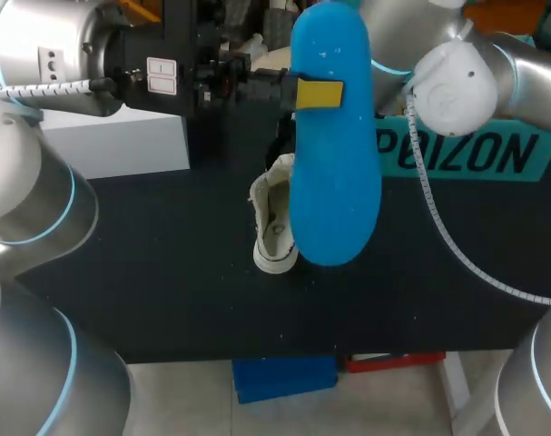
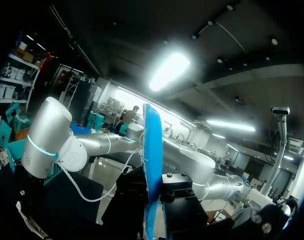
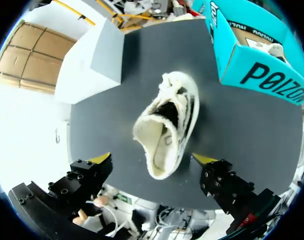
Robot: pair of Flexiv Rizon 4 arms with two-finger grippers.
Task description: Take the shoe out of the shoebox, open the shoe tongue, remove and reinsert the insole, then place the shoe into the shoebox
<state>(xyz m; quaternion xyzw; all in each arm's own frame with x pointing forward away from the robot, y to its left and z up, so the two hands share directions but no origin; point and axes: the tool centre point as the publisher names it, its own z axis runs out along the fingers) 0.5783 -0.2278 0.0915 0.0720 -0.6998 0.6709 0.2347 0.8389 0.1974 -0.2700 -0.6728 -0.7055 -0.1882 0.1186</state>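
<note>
Your bright blue foam insole: plain, with a few pale specks. Left gripper: black body, one yellow fingertip across the blue. Right gripper: black with yellow tips. Cream-white canvas shoe: off-white laces, dark inside the throat. Teal cardboard shoebox: you'll see bold black lettering. Matte black tabletop: faint white flecks. White rectangular box: grey on its shaded side. Your silver arms: thin cyan rings.

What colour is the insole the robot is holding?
The insole is bright blue, clearest in the head view.
</note>
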